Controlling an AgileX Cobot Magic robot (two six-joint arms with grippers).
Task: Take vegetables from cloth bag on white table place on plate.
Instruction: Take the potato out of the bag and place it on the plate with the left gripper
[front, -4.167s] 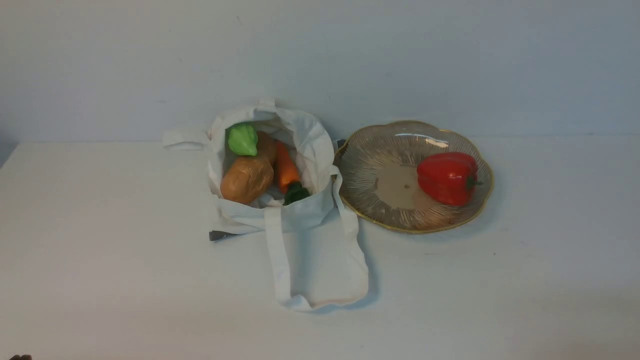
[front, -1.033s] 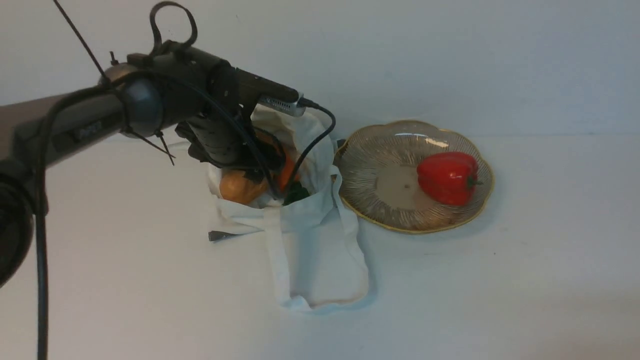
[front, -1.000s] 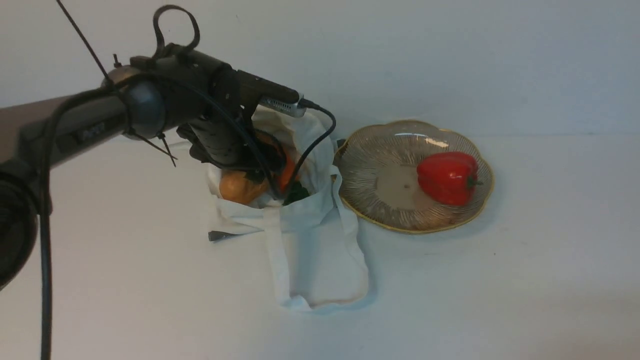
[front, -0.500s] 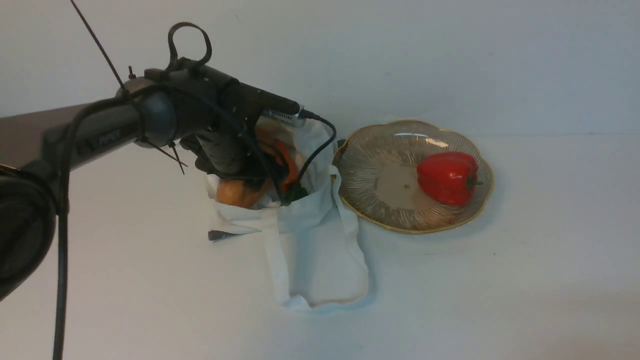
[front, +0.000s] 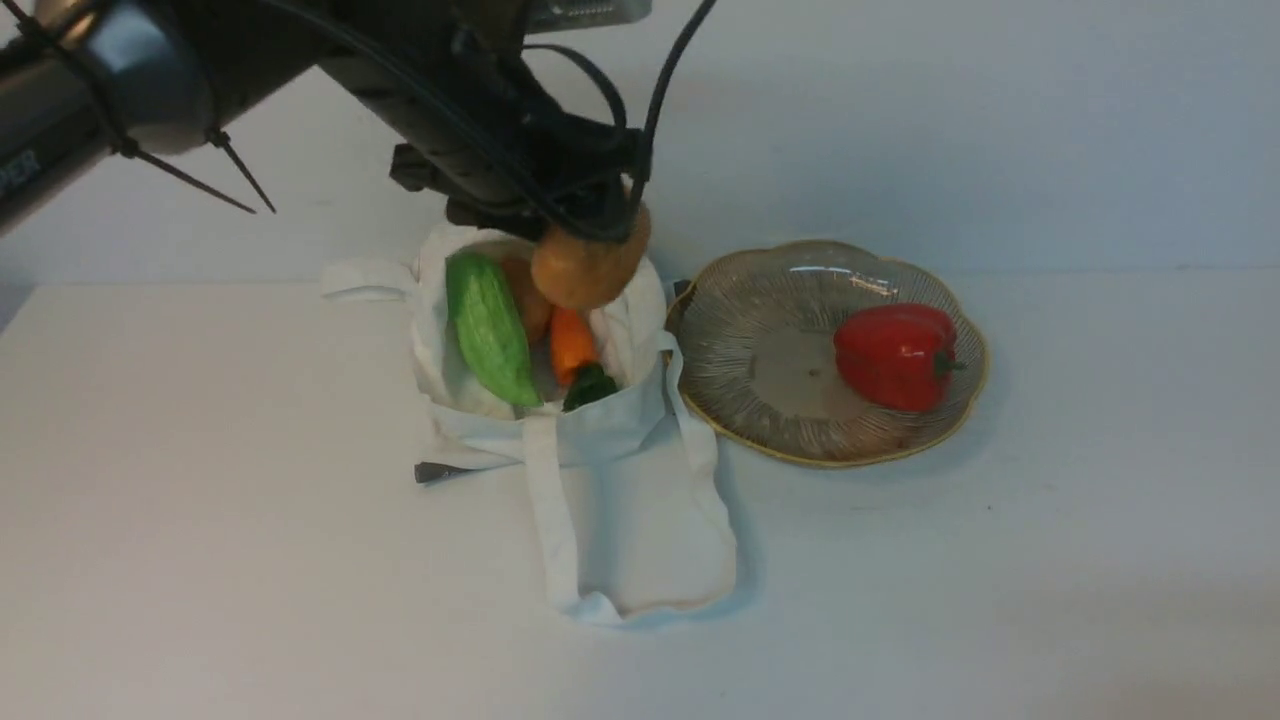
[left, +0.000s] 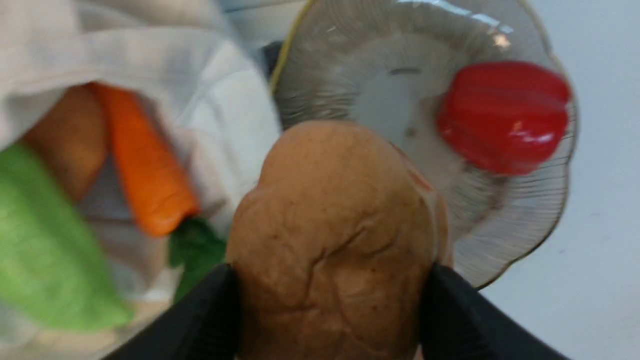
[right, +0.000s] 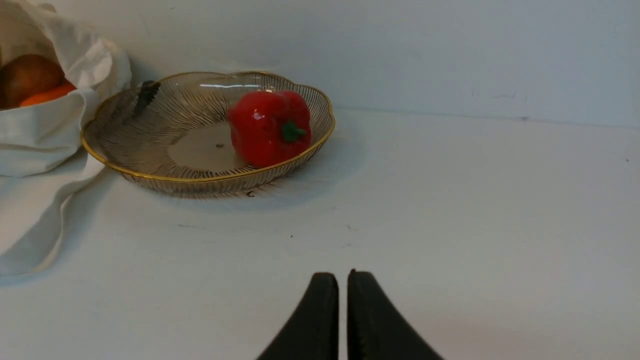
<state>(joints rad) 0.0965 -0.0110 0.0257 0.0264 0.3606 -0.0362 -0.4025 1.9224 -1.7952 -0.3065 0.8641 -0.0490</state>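
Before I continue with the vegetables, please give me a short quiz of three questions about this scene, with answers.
1. What does the left gripper hold?
2. True or false: the red bell pepper lies in the cloth bag.
3. Fill in: the green gourd and the orange carrot are in the ____.

Key: 1. a brown potato; 2. false; 3. cloth bag.

My potato (left: 332, 240) is brown. I see a green gourd (front: 491, 325), an orange carrot (front: 572, 345), a red pepper (front: 893, 355) and a gold-rimmed plate (front: 785, 375) with thin lines.
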